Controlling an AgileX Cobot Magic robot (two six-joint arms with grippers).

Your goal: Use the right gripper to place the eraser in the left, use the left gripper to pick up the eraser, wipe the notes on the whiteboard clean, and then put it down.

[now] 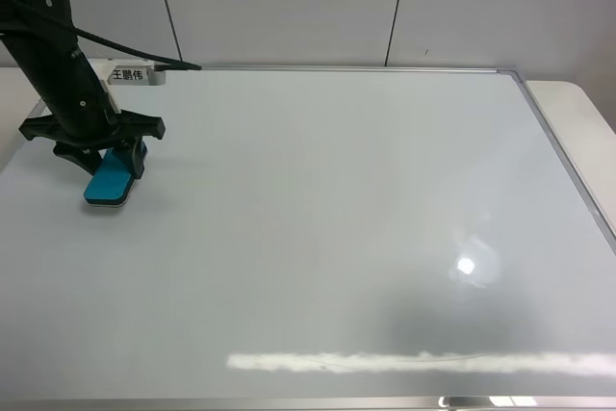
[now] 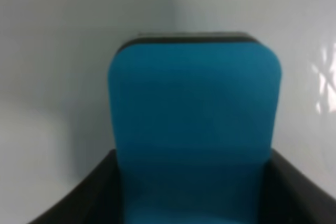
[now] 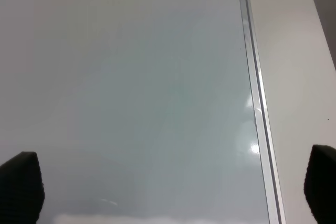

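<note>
Left hand pinches the turquoise eraser at the whiteboard's far-left corner; right hand stands spread over the board's right edge

In the high view the left hand (image 1: 108,153) reaches down from the black arm (image 1: 53,64) and is clamped on the eraser (image 1: 109,183), whose lower end sits at the whiteboard (image 1: 337,228) surface, near the far-left corner and just below a small white label (image 1: 130,75) with black characters. In the left wrist view the eraser (image 2: 194,129) fills the middle, its black felt edge toward the board, black fingers (image 2: 86,192) hugging both sides. In the right wrist view the right hand (image 3: 170,190) shows only two dark fingertips (image 3: 21,184) set wide apart with nothing between them, above the silver frame (image 3: 257,108) and the pale desk (image 3: 302,77) beside it. No red marks are visible on the board
</note>
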